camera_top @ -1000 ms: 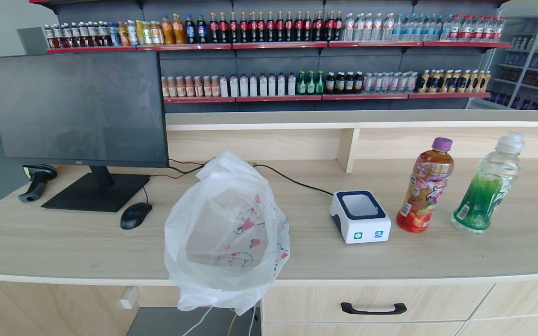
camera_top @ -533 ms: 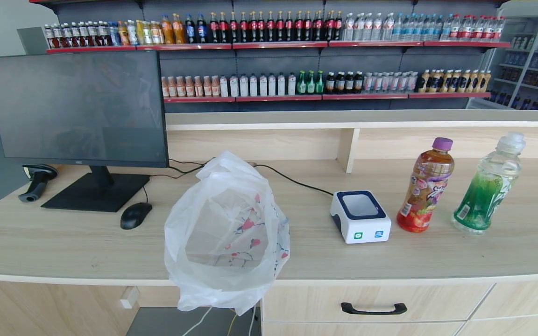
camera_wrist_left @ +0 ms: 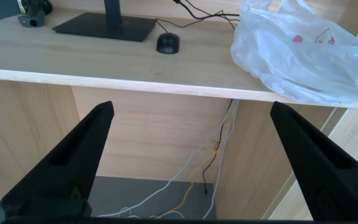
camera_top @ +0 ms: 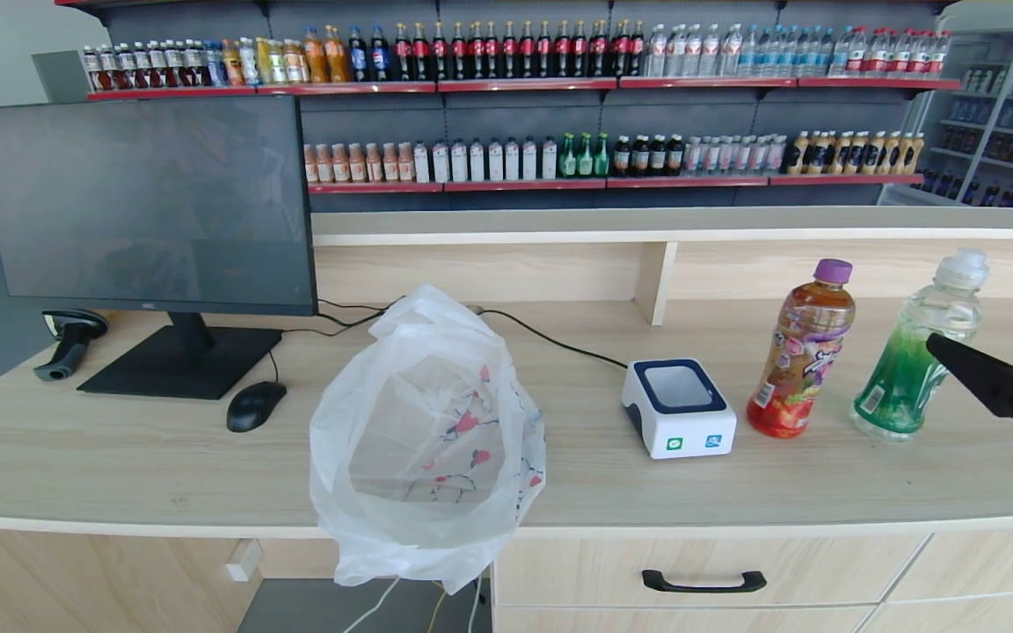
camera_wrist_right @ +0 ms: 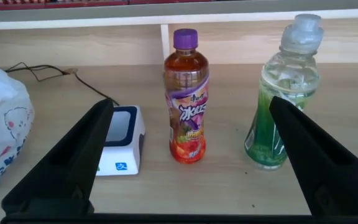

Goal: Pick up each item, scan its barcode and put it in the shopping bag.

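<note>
Brought in at the counter's (camera_top: 120, 457) right edge, the right gripper (camera_top: 983, 337) is held spread, empty, just beside the green bottle (camera_top: 911, 360) there. First pickup is judged under way; bottle must be straddled, then clamped. Left gripper (camera_wrist_left: 191, 112): spread, empty.

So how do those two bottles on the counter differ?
The tea bottle has a purple cap; the green bottle a clear one. The tea bottle holds amber drink, the green bottle clear liquid. The tea bottle stands nearer the scanner, the green bottle farther right. Both stand upright, capped.
</note>
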### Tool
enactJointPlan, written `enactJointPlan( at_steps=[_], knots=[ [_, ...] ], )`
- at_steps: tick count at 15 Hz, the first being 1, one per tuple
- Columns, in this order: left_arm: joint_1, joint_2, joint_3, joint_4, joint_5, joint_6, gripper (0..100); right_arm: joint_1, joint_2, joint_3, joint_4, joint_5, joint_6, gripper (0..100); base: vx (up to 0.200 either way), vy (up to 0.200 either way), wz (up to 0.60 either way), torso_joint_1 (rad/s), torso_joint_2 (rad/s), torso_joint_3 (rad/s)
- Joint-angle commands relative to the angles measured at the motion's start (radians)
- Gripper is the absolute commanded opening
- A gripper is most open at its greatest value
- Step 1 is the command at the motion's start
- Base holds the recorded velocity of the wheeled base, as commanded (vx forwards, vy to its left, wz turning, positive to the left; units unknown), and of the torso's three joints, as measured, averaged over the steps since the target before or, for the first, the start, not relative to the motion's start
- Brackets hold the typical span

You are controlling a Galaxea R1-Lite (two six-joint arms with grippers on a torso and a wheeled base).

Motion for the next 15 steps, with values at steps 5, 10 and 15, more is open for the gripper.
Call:
enactJointPlan(
  at_steps=[5,10,15],
  knots=[
    [0.000,0.000,0.000,0.000,0.000,0.000,100,0.073,0.342,-0.018,-0.273,-0.033,-0.001,100,0.000,0.000,0.00,0.000,0.00,0.000],
    [0.000,0.000,0.000,0.000,0.000,0.000,100,0.073,0.408,-0.039,-0.361,-0.040,-0.002,100,0.000,0.000,0.00,0.000,0.00,0.000],
    [0.000,0.000,0.000,0.000,0.000,0.000,100,0.069,0.507,0.019,-0.517,-0.063,-0.005,100,0.000,0.000,0.00,0.000,0.00,0.000]
  ],
)
